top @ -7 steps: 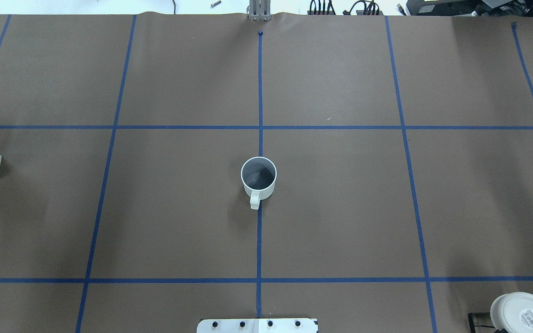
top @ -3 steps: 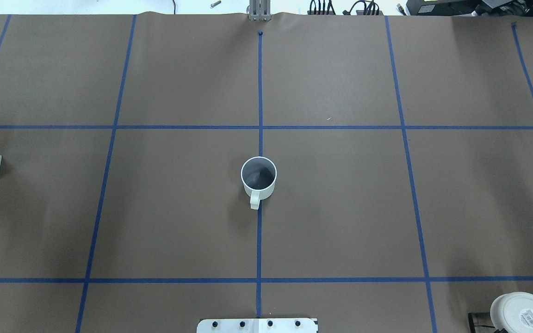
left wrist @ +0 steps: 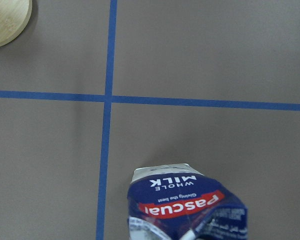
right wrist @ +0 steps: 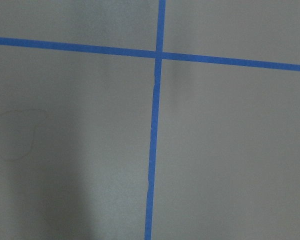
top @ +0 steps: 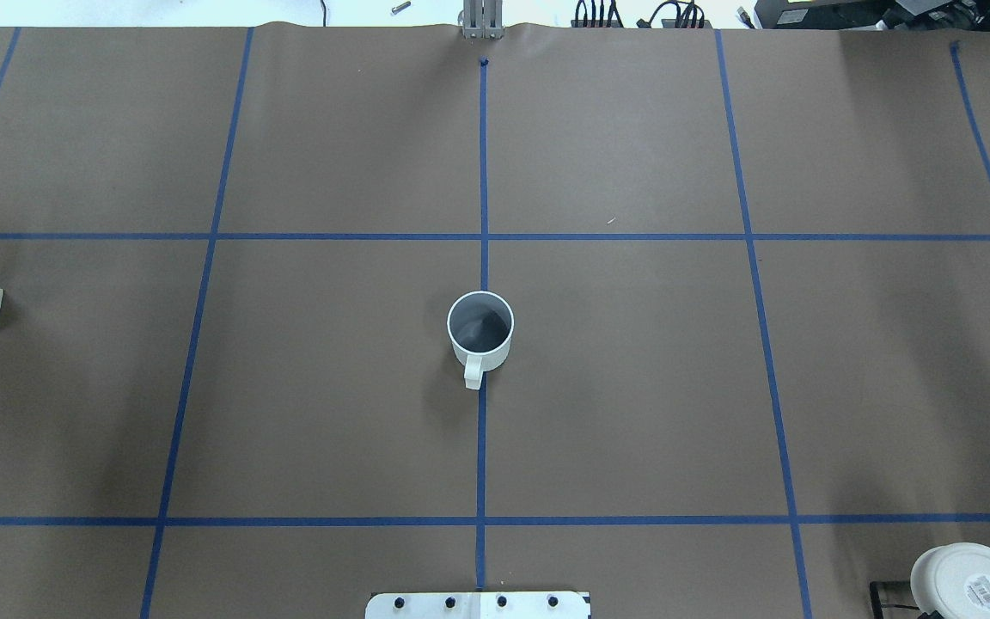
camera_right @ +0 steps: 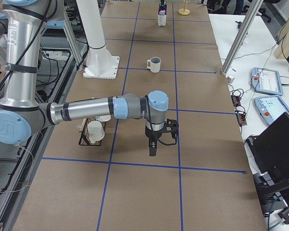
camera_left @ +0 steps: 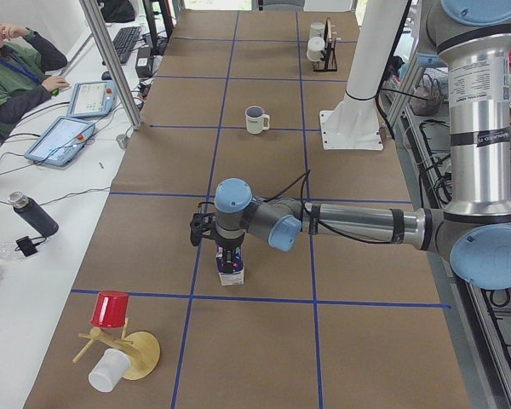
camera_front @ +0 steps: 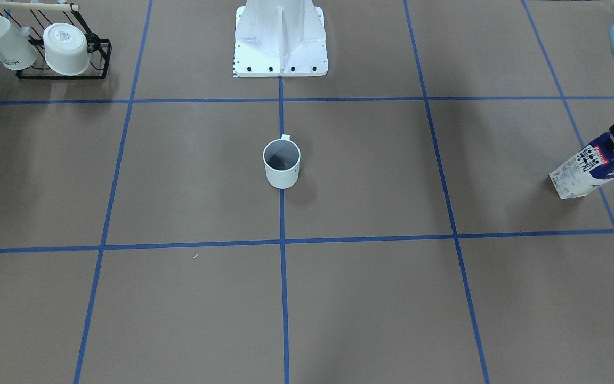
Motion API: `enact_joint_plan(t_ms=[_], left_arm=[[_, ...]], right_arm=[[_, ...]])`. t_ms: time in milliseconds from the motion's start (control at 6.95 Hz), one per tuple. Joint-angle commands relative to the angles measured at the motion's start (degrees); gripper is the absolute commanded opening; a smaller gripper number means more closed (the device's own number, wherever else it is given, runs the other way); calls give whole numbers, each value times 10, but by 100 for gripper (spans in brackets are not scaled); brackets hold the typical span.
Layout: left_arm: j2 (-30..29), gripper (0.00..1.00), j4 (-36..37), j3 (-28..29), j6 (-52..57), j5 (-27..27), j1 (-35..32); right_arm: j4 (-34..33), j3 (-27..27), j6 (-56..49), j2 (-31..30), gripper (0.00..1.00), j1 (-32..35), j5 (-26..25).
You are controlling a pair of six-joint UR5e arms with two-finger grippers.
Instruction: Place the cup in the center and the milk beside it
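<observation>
Overhead exterior shows the cup empty; left hand atop the milk: grip cannot be told; right hand: empty.

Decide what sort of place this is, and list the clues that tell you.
Probably a robotics lab: robot arms at a table gridded with blue tape, an operator beside control tablets, and a cup and milk as props.
</observation>
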Motion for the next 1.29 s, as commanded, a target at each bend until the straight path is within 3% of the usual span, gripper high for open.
enact_joint_plan(t_ms=[0,144,288,719,863,1151], left_arm=[[-1,98,-4,3,-1,12,15],[-1,96,-4,3,-1,12,18],[-3,81,-4,3,-1,12,18],[-5,10,-4,-1,-2,12,18],[-8,0,-2,-11,-3,12,18],[-21,0,42,-53,-5,7,18]], right_arm=[[0,0,0,0,100,0,0],[0,0,0,1,100,0,0],[0,0,0,2,100,0,0],[2,0,0,3,100,0,0],[2,0,0,4,100,0,0],[2,-1,0,6,100,0,0]])
